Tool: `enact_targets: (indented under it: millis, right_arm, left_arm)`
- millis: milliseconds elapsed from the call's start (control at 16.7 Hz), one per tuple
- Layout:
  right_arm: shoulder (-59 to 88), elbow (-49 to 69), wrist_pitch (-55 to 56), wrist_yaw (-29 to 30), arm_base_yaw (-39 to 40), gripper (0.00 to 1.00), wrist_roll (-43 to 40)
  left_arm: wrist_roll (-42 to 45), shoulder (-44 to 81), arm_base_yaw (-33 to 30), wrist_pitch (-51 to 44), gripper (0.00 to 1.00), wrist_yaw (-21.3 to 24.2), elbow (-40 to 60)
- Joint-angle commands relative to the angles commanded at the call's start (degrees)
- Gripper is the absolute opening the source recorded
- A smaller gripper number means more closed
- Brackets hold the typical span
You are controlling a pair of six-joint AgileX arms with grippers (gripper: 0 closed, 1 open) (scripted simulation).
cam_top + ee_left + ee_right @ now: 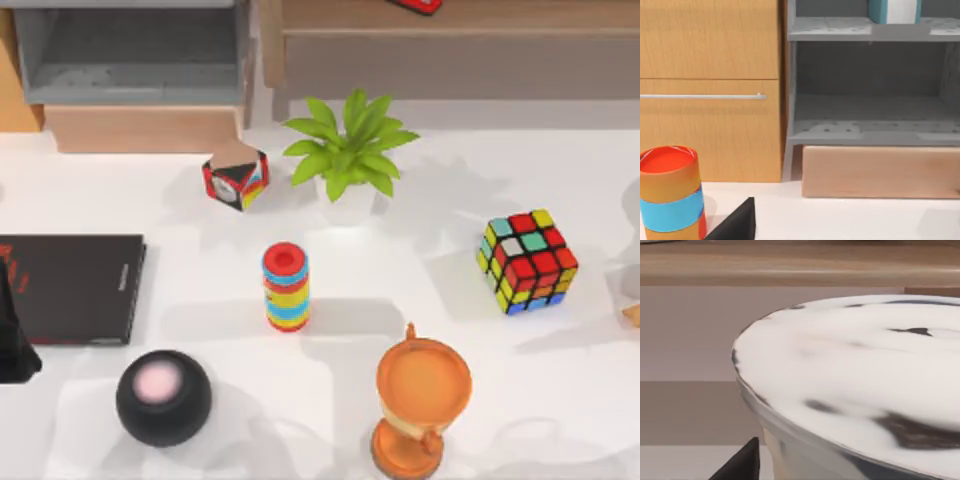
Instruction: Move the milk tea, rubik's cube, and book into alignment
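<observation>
The rubik's cube (pixel 527 262) stands on the white table at the right, mixed colours up and apart from everything else. The book (pixel 892 10), teal with white page edges, stands on the upper level of the grey shelf (pixel 870 27) in the left wrist view. The milk tea (pixel 855 370), a cup with a white top streaked with dark marks, sits very close in the right wrist view, with a dark part of my right gripper (pixel 740 465) beside it. A dark part of my left gripper (pixel 737 225) hangs near an orange and blue can (pixel 670 195). My left arm (pixel 14 345) is at the table's left edge.
A potted plant (pixel 350 150) and a small tan-topped box (pixel 236 180) stand at the back. A striped cylinder (pixel 286 287) is mid-table, a black slab (pixel 70 288) at the left. At the front are a black sphere (pixel 163 397) and an orange goblet (pixel 420 400).
</observation>
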Motion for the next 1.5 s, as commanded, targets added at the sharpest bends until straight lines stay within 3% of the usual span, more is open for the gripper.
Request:
enact_targets:
  millis: [960,1500]
  right_arm:
    - [-2.3,-6.1,4.0,-2.5,-2.4,1.0,0.0]
    - [-17.2,-9.1,-7.1,-4.6,-4.5,1.0,0.2]
  left_arm:
    - [0.0,0.0,0.0,0.0,1.0,0.0,0.0]
    - [0.0,0.0,0.0,0.0,1.0,0.0,0.0]
